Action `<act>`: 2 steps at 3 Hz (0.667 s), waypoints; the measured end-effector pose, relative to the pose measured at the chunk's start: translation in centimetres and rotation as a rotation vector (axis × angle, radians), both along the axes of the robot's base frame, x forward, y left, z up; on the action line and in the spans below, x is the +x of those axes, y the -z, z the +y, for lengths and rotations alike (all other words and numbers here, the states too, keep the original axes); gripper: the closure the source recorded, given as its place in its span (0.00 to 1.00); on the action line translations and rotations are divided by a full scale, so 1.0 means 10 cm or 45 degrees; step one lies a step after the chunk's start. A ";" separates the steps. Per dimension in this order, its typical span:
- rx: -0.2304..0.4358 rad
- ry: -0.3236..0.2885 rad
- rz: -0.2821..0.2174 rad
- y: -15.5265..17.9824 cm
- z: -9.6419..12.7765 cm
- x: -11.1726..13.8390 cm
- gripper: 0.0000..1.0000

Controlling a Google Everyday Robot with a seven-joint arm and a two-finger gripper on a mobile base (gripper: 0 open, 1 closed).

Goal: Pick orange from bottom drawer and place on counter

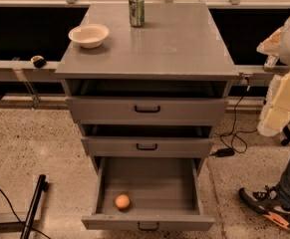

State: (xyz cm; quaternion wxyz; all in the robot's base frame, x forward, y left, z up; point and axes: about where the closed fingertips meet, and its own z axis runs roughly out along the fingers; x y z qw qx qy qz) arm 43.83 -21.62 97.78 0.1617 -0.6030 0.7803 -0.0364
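1. Orange (122, 201) lies on the floor of the bottom drawer (154, 183), left of centre and near the front wall, touching nothing else.
2. The bottom drawer is pulled well out, so the fruit is open to reach from above.
3. Above it are 2 shallower drawers (147, 111), each with a black handle and each pushed in much further.
4. The counter (184, 44) tops the cabinet. It carries a white bowl (88, 35) at its left side and a green can (136, 10) at the back, near the middle.
5. The gripper (280, 106) is the pale blocky shape at the right edge of the view. It is higher than the top drawer and well apart from the orange. It is fully open.
6. Step in hand, as I judge it: the approach. The orange is not yet picked.
7. The next move calls for travel left and down into the drawer, then a descent over the fruit between the side walls. A round, smooth fruit may roll if nudged off centre.
8. For the placing, the counter's right half looks the easier spot, away from bowl and can.
9. No writing or brand can be read; the can's print is not legible.
10. A small dark object (38, 61) sits on the ledge at the left, and a person's shoe (263, 205) rests on the floor at the lower right.
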 end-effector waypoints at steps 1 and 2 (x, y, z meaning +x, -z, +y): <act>0.013 -0.004 -0.003 0.03 0.02 0.01 0.00; 0.128 -0.041 -0.030 0.28 0.17 0.11 0.00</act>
